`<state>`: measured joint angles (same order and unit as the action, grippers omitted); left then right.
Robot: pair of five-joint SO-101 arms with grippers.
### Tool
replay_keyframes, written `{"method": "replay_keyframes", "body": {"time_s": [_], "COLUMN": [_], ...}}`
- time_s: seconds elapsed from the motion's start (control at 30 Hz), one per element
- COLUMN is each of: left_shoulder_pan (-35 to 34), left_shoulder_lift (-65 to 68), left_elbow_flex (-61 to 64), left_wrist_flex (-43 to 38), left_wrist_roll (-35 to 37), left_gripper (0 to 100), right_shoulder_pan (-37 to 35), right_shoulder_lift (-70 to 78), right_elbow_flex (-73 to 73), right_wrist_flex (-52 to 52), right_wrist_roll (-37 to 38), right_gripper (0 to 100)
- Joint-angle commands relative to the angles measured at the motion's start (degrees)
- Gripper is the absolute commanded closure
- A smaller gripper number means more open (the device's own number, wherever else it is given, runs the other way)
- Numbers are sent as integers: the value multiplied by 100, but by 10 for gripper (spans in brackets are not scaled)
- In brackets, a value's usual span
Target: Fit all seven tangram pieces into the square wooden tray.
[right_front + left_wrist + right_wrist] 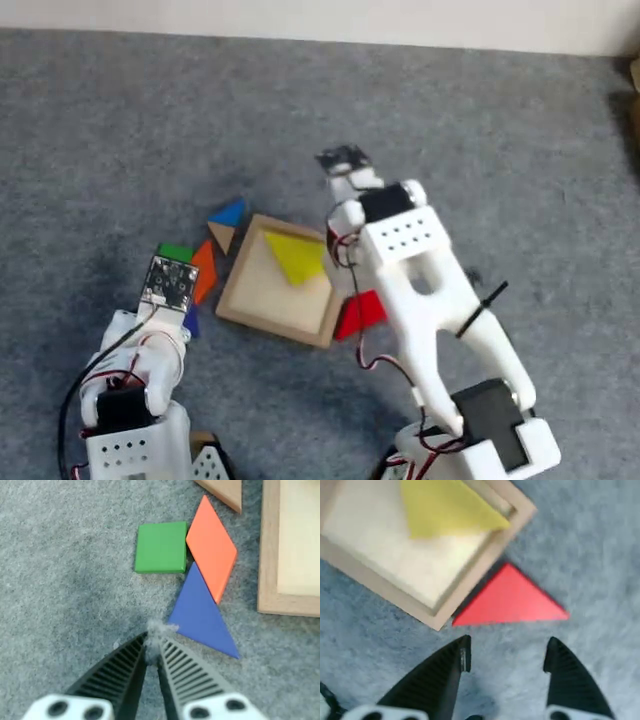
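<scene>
The square wooden tray [238, 265] lies on the grey carpet between the two arms, and one piece is in it: the yellow triangle [295, 255], which lies flat on the tray floor up against the side that faces the right arm. The red triangle [360, 315] rests on the carpet just outside that same side, near a corner of the tray.

The other pieces are grouped on the opposite side of the tray. The green square [161, 547] touches the orange parallelogram [211, 555] at one corner, and the dark blue triangle [200, 615] has its tip tucked in between them. The orange piece lies just beside the tray rim. Farther along that side are a wooden triangle [222, 237] and a light blue triangle [230, 212], close together.

The left gripper [152, 640] is above the carpet with its fingers pressed together and nothing between them, its tips just beside the dark blue triangle. The right gripper [507, 655] is partly open, with the red triangle lying just ahead of its empty fingers.
</scene>
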<state>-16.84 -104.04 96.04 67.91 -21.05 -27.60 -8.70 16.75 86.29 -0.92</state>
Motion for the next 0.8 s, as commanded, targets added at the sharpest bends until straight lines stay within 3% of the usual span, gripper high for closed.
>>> {"method": "replay_keyframes", "body": {"time_s": [0.0, 0.33, 0.57, 0.77], "left_shoulder_pan": [-31, -31, -31, -31], "left_shoulder_lift": [-31, -31, -31, -31], "left_elbow_flex": [40, 40, 40, 40], "left_wrist_flex": [-9, -9, -9, -9], "left_wrist_roll": [-44, -44, -44, -44], "left_gripper": [992, 992, 992, 992], "right_shoulder_pan": [233, 303, 303, 303], "right_shoulder_lift": [-303, 664, 1156, 1543], "right_elbow_flex": [48, 48, 66, 92], "right_wrist_flex": [22, -382, -1130, -1349], "right_wrist_roll": [-1178, -3604, -4677, -5108], "right_gripper": [737, 696, 696, 696]}}
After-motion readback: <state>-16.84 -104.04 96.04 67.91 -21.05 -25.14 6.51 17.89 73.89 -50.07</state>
